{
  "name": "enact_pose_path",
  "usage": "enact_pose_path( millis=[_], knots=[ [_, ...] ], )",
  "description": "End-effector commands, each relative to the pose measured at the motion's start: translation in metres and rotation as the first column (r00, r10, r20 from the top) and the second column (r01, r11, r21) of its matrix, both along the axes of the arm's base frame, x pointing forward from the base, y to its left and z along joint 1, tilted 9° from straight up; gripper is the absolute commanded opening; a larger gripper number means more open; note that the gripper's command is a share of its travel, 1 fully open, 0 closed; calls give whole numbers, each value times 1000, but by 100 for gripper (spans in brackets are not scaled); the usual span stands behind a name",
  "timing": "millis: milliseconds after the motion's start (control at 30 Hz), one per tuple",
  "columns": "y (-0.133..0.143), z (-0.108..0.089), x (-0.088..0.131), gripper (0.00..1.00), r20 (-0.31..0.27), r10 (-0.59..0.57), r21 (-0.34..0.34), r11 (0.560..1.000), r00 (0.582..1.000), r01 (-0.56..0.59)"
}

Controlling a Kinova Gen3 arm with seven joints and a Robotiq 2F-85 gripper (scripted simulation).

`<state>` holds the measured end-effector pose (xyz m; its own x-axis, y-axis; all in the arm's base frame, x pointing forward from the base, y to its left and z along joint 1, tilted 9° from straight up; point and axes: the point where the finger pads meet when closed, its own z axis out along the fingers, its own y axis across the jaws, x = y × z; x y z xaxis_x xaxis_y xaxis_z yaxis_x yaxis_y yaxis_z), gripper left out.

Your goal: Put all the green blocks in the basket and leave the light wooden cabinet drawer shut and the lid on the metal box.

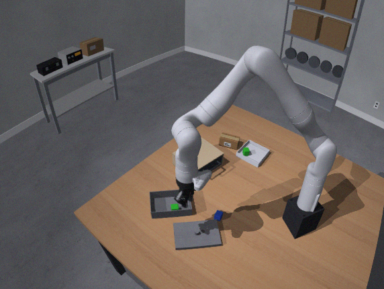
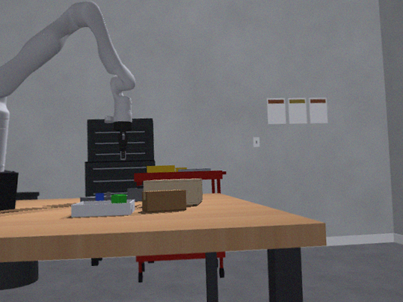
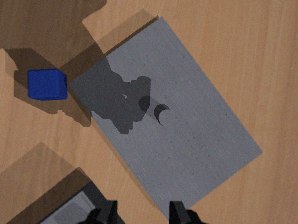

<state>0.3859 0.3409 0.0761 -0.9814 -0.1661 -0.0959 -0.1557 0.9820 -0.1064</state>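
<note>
My gripper is part open and empty, high above the table near the metal box. The dark grey metal box is uncovered, with a green block inside. Its grey lid lies flat on the table beside it, knob up. Another green block is in the shallow white basket, near one wall. The light wooden cabinet is partly behind the arm; whether its drawer is fully shut is unclear, and its inside is hidden.
A blue block lies on the table close to a corner of the lid. A small brown carton stands between the cabinet and the basket. The drawer handle sticks out in front of the cabinet.
</note>
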Motion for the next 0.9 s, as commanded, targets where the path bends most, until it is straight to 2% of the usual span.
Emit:
enact_pose_path(
  millis=[0, 100, 300, 367, 467, 567, 700, 867],
  knots=[
    [-5, 4, 23, 40, 20, -216, 24, 976, 976, 216],
    [-10, 7, 40, 40, 30, -376, 49, 926, 926, 375],
    [-18, 13, 69, 40, 36, -617, 97, 785, 786, 611],
    [-18, 13, 69, 40, 36, -617, 97, 785, 786, 611],
    [-21, 16, 80, 40, 35, -690, 116, 721, 723, 683],
    [-23, 17, 87, 40, 34, -736, 128, 674, 676, 728],
    [-24, 19, 91, 40, 32, -764, 137, 642, 644, 755],
    [-24, 19, 92, 40, 32, -769, 138, 636, 639, 759]
  ],
)
